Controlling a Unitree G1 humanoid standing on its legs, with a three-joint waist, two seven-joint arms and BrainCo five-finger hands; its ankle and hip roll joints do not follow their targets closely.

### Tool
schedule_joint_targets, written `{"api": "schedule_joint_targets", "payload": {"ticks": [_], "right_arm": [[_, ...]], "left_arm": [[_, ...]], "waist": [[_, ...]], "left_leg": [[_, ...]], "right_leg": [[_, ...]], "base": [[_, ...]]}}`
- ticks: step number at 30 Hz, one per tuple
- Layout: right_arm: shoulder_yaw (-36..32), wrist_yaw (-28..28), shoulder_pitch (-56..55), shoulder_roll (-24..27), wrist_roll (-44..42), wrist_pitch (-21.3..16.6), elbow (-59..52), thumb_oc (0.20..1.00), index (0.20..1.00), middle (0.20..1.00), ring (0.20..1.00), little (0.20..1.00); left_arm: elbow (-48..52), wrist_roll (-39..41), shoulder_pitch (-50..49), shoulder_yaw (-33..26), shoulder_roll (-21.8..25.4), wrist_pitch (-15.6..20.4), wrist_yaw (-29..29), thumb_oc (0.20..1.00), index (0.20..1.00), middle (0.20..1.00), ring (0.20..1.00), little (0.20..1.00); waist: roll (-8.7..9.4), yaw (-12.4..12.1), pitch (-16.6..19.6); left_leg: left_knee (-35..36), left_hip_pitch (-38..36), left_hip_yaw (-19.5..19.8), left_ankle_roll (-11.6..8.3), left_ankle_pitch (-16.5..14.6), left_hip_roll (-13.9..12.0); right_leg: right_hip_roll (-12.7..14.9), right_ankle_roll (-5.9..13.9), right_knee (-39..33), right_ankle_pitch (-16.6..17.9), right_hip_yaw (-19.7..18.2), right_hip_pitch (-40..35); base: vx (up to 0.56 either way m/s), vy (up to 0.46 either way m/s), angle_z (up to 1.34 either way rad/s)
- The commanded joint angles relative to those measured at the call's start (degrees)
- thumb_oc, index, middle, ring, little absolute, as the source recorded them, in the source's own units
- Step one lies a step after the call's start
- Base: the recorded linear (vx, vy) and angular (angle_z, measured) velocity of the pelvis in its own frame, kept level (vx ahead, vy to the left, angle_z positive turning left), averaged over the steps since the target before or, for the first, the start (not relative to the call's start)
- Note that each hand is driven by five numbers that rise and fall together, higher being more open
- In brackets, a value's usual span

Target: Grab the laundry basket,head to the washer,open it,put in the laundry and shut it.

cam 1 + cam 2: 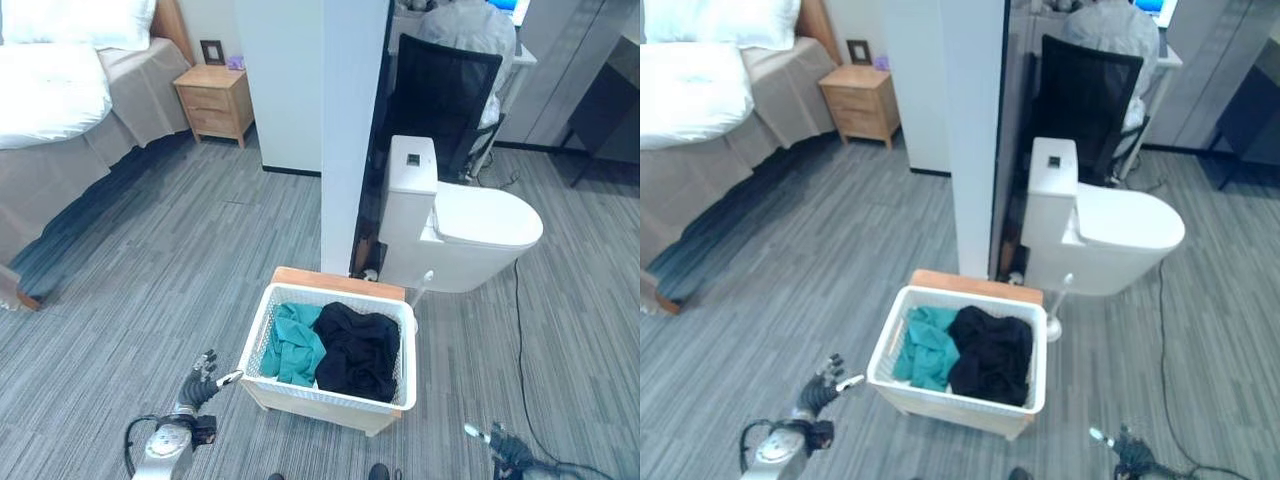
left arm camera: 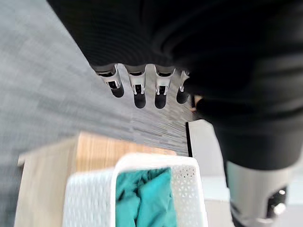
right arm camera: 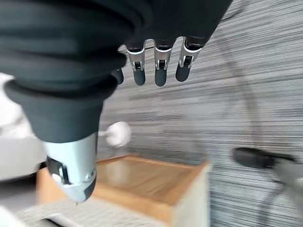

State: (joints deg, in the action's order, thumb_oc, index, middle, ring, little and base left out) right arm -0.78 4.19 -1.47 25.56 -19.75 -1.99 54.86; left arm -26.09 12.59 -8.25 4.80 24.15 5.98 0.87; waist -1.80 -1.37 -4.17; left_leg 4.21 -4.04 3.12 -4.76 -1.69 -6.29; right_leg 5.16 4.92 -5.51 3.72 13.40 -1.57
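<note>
A mock-up home is showing here, with bedroom, bathroom and office pieces sharing one grey striped floor (image 1: 200,250). A bed (image 1: 60,110) with white bedding is standing at the far left, a wooden nightstand (image 1: 215,100) sitting beside it against the wall. A white toilet (image 1: 455,225) is standing just past a white partition (image 1: 350,130), and a black chair (image 1: 445,95) is sitting behind it. A white laundry basket (image 1: 330,395) with clothes is resting on a low wooden stand.
</note>
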Motion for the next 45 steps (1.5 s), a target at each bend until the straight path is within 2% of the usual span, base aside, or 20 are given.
{"api": "schedule_joint_targets", "payload": {"ticks": [1,3,4,6,7,10,12,14,15,16,20,26,35,45], "right_arm": [[0.96,-0.58,3.5,2.32,2.24,-0.1,-0.93,1.0,1.0,1.0,1.0,1.0],[2.48,-0.51,8.25,5.22,2.31,0.74,-2.84,1.0,1.0,1.0,1.0,1.0],[2.47,-0.51,8.27,5.23,2.31,0.73,-2.83,1.0,1.0,1.0,1.0,1.0],[5.46,-0.6,14.26,7.25,2.0,1.67,-4.2,1.0,1.0,1.0,1.0,1.0],[8.37,-1.03,19.62,7.82,1.89,2.05,-4.01,1.0,1.0,1.0,1.0,1.0],[10.07,-1.47,22.92,7.78,1.89,2.31,-3.85,1.0,1.0,1.0,1.0,1.0],[15.93,-1.49,32.72,7.59,2.76,4.22,-1.43,1.0,1.0,1.0,1.0,1.0],[19.48,-1.04,38.94,6.79,4.54,5.79,3.37,1.0,1.0,1.0,1.0,1.0],[19.53,-1.01,39.17,6.82,4.52,5.74,3.53,1.0,1.0,1.0,1.0,1.0],[22.98,-1.03,45.09,4.85,5.15,6.5,9.66,1.0,1.0,1.0,1.0,1.0],[28.02,-0.47,50.08,1.56,6.28,7.46,15.15,1.0,1.0,1.0,1.0,1.0],[30.11,-0.27,50.44,0.04,5.0,7.15,16.34,1.0,1.0,1.0,1.0,1.0],[30.79,-0.1,49.89,-0.32,3.86,5.89,15.67,1.0,1.0,1.0,1.0,1.0],[32.78,-0.2,51.76,-2.57,5.97,6.65,18.37,1.0,1.0,1.0,1.0,1.0]], "left_arm": [[-2.69,-4.35,5.16,-0.49,1.82,-1.13,-1.53,1.0,1.0,1.0,1.0,1.0],[-5.54,-3.72,9.41,4.34,2.03,-2.57,-3.33,1.0,1.0,1.0,1.0,1.0],[-5.57,-3.72,9.45,4.35,2.02,-2.55,-3.33,1.0,1.0,1.0,1.0,1.0],[-9.56,-1.77,15.58,9.29,1.78,-3.8,-3.13,1.0,1.0,1.0,1.0,1.0],[-13.03,-0.69,20.83,12.41,1.46,-4.37,-2.47,1.0,1.0,1.0,1.0,1.0],[-15.75,0.02,24.46,14.38,0.82,-4.66,-2.21,1.0,1.0,1.0,1.0,1.0],[-27.01,3.1,32.91,19.24,-1.43,-6.54,-3.06,1.0,1.0,1.0,1.0,1.0],[-38.3,4.33,37.46,21.51,-3.46,-7.17,-3.68,1.0,1.0,1.0,1.0,1.0],[-38.58,4.35,37.7,21.48,-3.54,-7.02,-3.71,1.0,1.0,1.0,1.0,1.0],[-50.29,5.22,44.78,23.66,-4.96,-7.28,-3.52,1.0,1.0,1.0,1.0,1.0],[-58.53,6.17,54.18,25.44,-3.04,-7.81,-2.65,1.0,1.0,1.0,1.0,1.0],[-60.07,6.24,59.35,27.12,-0.52,-7.44,-2.8,1.0,1.0,1.0,1.0,1.0],[-59.1,3.86,60.29,30.27,-1.57,-6.87,-3.86,1.0,1.0,1.0,1.0,1.0],[-60.16,3.22,62.61,30.81,-1.28,-7.27,-3.41,1.0,1.0,1.0,1.0,1.0]], "waist": [[2.91,-1.11,1.82],[2.16,-0.75,1.05],[2.15,-0.77,1.05],[1.72,-0.15,-1.56],[1.69,0.06,-4.18],[1.79,0.29,-5.8],[2.42,0.8,-9.45],[3.02,1.12,-10.61],[2.98,1.14,-10.73],[3.72,1.71,-12.06],[4.85,2.19,-14.16],[5.42,2.2,-15.24],[4.95,2.19,-16.34],[4.97,2.3,-17.38]], "left_leg": [[-1.88,1.36,0.58,0.71,-1.42,0.91],[-1.51,2.21,0.22,0.88,-1.04,0.88],[-1.52,2.21,0.21,0.88,-1.04,0.88],[-1.93,4.56,0.14,0.94,-0.35,0.88],[-3.01,7.42,0.15,1.0,0.17,0.97],[-3.91,9.27,0.11,1.03,0.53,1.06],[-5.56,12.84,-0.28,1.05,1.55,1.21],[-5.83,14.0,-0.66,0.98,2.14,1.06],[-5.86,14.01,-0.67,0.98,2.12,1.06],[-6.13,14.88,-0.94,0.79,2.54,0.77],[-6.73,15.88,-0.79,0.51,3.17,0.43],[-6.0,15.34,-0.97,0.16,3.63,0.04],[-6.11,14.6,-1.29,0.09,3.31,0.05],[-5.66,14.74,-1.69,0.1,3.68,-0.08]], "right_leg": [[3.98,3.08,3.02,-1.94,-3.45,1.42],[4.02,3.12,3.11,-1.74,-3.75,2.63],[4.02,3.12,3.12,-1.74,-3.76,2.65],[4.01,3.05,3.48,-1.16,-4.27,5.38],[3.97,2.86,4.24,-0.64,-4.84,8.07],[3.99,2.76,4.86,-0.26,-5.2,9.77],[3.97,2.73,5.69,1.09,-5.7,12.92],[3.81,2.77,5.6,1.81,-6.06,13.97],[3.81,2.77,5.61,1.81,-6.07,13.97],[3.65,2.73,5.46,2.25,-6.33,14.71],[3.28,2.59,5.64,2.67,-6.8,15.51],[3.18,2.64,5.06,2.99,-6.76,15.07],[2.96,2.62,5.09,2.77,-6.78,14.62],[2.85,2.69,5.09,2.91,-6.82,15.07]], "base": [[-0.01,0.039,-0.05],[-0.05,0.041,-0.05],[-0.12,0.044,-0.06],[-0.27,0.042,-0.08],[-0.27,0.02,-0.07],[-0.23,0.005,-0.08],[-0.25,0.007,-0.03],[-0.11,0.004,-0.03],[-0.09,-0.003,-0.04],[-0.09,-0.018,-0.03],[-0.06,-0.025,-0.09],[-0.01,-0.012,-0.04],[0.0,0.0,0.0],[0.0,0.0,0.0]]}}
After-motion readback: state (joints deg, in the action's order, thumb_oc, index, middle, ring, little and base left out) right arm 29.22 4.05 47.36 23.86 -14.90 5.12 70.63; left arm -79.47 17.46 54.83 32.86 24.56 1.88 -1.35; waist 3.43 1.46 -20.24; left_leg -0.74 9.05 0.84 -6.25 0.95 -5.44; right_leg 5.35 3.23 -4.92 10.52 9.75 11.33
